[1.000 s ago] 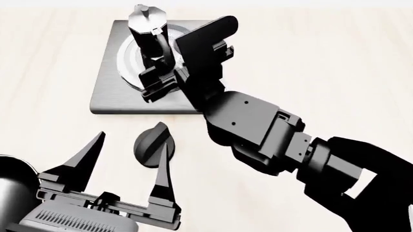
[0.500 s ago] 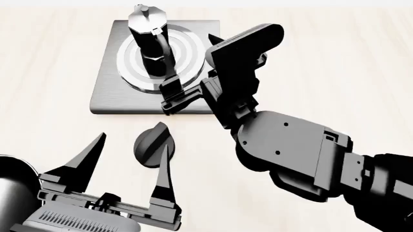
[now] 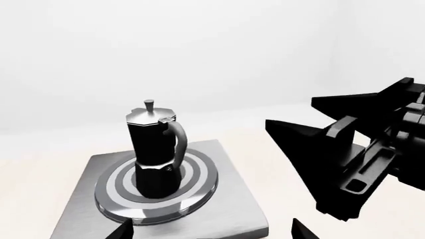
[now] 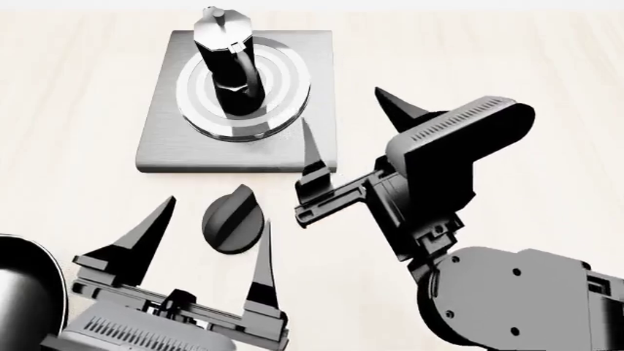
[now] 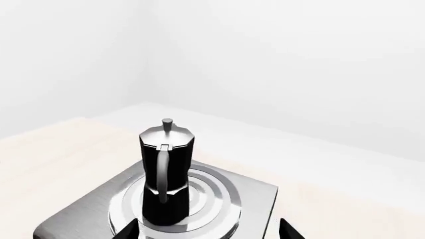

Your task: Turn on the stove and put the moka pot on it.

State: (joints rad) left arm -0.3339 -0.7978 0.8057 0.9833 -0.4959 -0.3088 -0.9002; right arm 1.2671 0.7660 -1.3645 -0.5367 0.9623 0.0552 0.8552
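Beyond right pincer (image 4: 346, 121) (empty): moka pot (image 4: 226, 62)

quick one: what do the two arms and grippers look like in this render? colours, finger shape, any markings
Both grippers, left and right, are matte black with two long fingers tapering to sharp points. Each wrist carries a grey housing with a ribbed vent grille. The right arm is chunky dark grey, rounded segments with small bolt dimples. No cables, logos or labels visible.
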